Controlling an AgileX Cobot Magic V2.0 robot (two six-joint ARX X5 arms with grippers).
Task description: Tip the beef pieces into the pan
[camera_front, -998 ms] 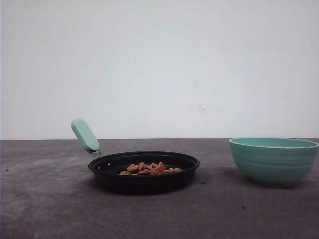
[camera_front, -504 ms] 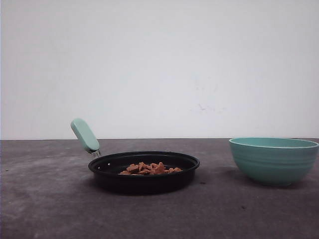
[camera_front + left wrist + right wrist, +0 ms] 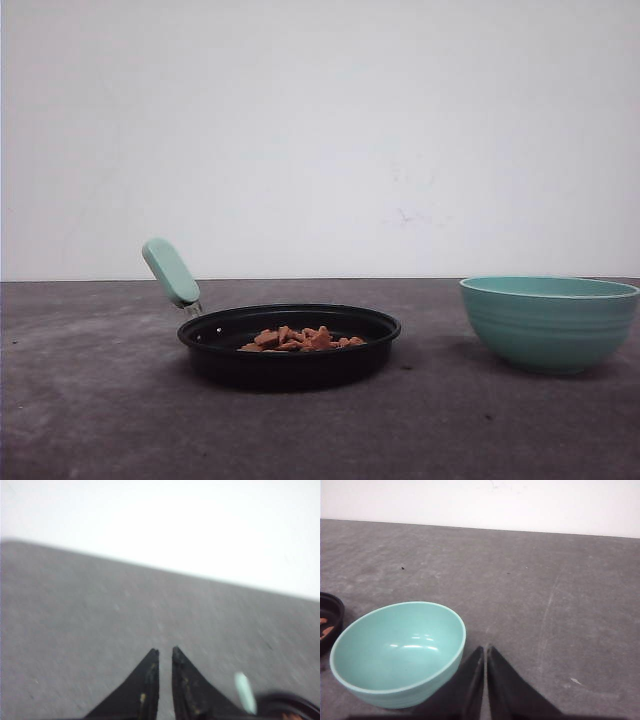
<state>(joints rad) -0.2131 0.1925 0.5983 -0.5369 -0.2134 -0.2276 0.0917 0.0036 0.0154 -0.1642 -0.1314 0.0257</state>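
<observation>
**Beef pieces lie in the pan, bowl stands empty beside it**

In the front view the pan (image 3: 289, 345) sits flat on the dark grey surface (image 3: 100, 420), a little left of the middle. Its mint-green handle (image 3: 170, 271) rises at an angle toward the upper left, joined to the black rim by a short metal neck. The beef pieces (image 3: 300, 338) rest inside the pan as a low heap of small reddish-brown chunks, about in its centre. To the right, well apart from the pan, stands the teal ribbed bowl (image 3: 549, 322), upright on the surface.

In the right wrist view the bowl (image 3: 400, 652) is seen from above and its inside is bare. The right gripper (image 3: 484, 652) is just beside the bowl's wall, its two black fingers pressed almost together with only a thin line between them, and nothing is held. A part of the pan's rim with a few beef pieces appears at the edge of this view, next to the bowl.

The left wrist view is blurred. The left gripper (image 3: 165, 654) is over bare surface; its fingers stand nearly closed with a narrow gap, and they hold nothing. The pan's handle (image 3: 245, 692) is near the fingers, at the side.
</observation>
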